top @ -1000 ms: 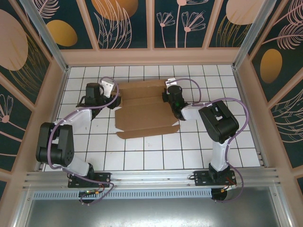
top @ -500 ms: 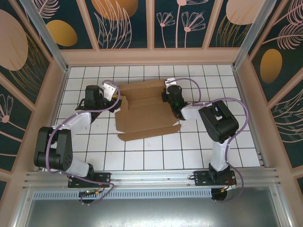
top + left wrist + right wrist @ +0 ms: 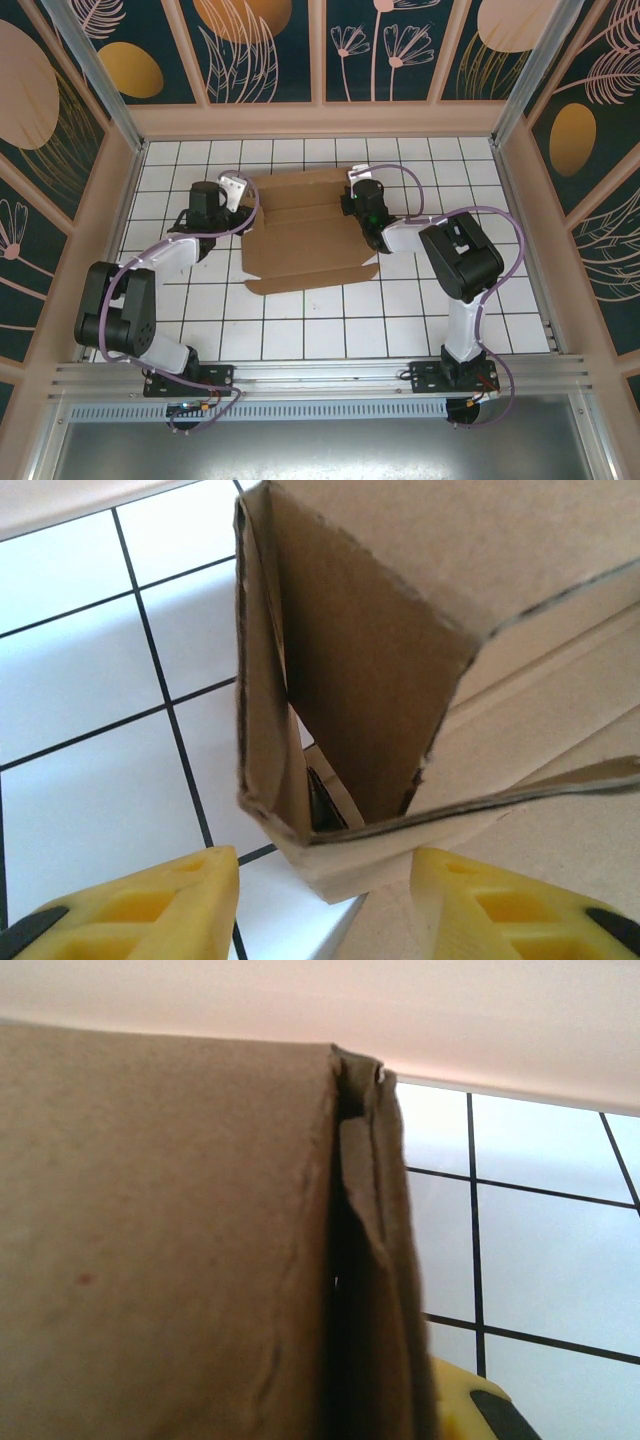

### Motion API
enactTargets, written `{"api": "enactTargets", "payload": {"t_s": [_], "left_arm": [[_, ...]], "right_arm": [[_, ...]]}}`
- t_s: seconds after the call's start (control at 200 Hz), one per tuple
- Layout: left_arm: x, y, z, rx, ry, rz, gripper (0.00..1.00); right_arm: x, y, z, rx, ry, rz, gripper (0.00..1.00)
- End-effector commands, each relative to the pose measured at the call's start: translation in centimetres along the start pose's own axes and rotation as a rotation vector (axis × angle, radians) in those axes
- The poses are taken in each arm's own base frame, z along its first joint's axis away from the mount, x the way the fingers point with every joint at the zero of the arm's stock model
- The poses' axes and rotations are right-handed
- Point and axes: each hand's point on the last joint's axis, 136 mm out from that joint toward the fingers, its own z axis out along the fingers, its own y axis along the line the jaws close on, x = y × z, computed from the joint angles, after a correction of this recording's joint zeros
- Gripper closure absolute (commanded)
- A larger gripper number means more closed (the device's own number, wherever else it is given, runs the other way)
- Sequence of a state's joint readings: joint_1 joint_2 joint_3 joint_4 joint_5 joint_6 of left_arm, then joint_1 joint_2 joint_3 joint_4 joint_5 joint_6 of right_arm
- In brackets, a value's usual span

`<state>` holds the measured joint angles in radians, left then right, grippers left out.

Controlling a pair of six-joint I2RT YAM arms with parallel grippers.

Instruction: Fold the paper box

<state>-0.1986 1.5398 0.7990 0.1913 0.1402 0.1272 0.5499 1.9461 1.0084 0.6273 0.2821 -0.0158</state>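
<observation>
**Workpiece position.** The paper box (image 3: 305,232), a plain brown cardboard mailer with flaps and crease lines, lies on the white tiled tabletop (image 3: 300,320). It sits in the far half, about midway between the left and right edges. Most of its panels lie flat. One long narrow flap lies along its near side, pointing toward the near edge of the tabletop.

**Left tool.** The left gripper (image 3: 236,190), black with yellow fingers, is at the far-left corner of the paper box.
- In the left wrist view, the two yellow fingers (image 3: 160,900) stand well apart, so the tool is released.
- A folded corner of the paper box (image 3: 380,660) is in line with the gap between them.
- At that corner a side flap stands up from the base panel and forms a narrow pocket with a doubled outer wall.
- White tile (image 3: 90,680) shows to the left of this corner.
- No finger can be seen pressing on the cardboard.

**Right tool.** The right gripper (image 3: 354,195) is at the far-right corner of the paper box.
- In the right wrist view, brown cardboard (image 3: 170,1240) covers the left and centre of the picture.
- A doubled vertical edge of that cardboard runs down to a yellow finger (image 3: 470,1405) at the bottom.
- The tool is clenched on this raised edge of the paper box.
- White tile (image 3: 540,1240) shows to the right of the edge.
</observation>
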Motion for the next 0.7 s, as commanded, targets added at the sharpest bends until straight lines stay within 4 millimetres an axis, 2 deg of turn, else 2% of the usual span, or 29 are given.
{"api": "enactTargets", "payload": {"t_s": [0.0,0.105,0.285,0.515,0.53,0.565,0.581,0.696], "left_arm": [[-2.1,0.2,0.4,-0.008,-0.057,-0.021,0.54],[-2.0,-0.2,1.0,-0.009,-0.048,-0.02,0.53],[-1.0,0.2,2.6,-0.05,0.011,-0.019,0.5],[-2.2,1.7,3.7,-0.124,0.012,-0.079,0.5],[-1.1,1.8,4.4,-0.126,0.04,-0.086,0.5],[-0.3,2.1,4.7,-0.147,0.062,-0.099,0.5],[-1.3,2.5,4.8,-0.161,0.045,-0.104,0.5],[-1.1,3.4,5.5,-0.209,0.077,-0.122,0.5]], "right_arm": [[6.0,1.4,0.2,-0.055,0.181,-0.026,0.92],[6.0,1.5,0.2,-0.063,0.177,-0.025,0.92],[6.0,1.9,0.2,-0.079,0.179,-0.028,0.92],[6.1,2.3,0.3,-0.094,0.189,-0.039,0.92],[6.2,2.3,0.3,-0.094,0.191,-0.039,0.93],[6.1,2.2,0.3,-0.093,0.19,-0.039,0.92],[6.2,2.2,0.3,-0.093,0.191,-0.04,0.92],[6.2,2.4,0.3,-0.098,0.193,-0.039,0.93]]}}
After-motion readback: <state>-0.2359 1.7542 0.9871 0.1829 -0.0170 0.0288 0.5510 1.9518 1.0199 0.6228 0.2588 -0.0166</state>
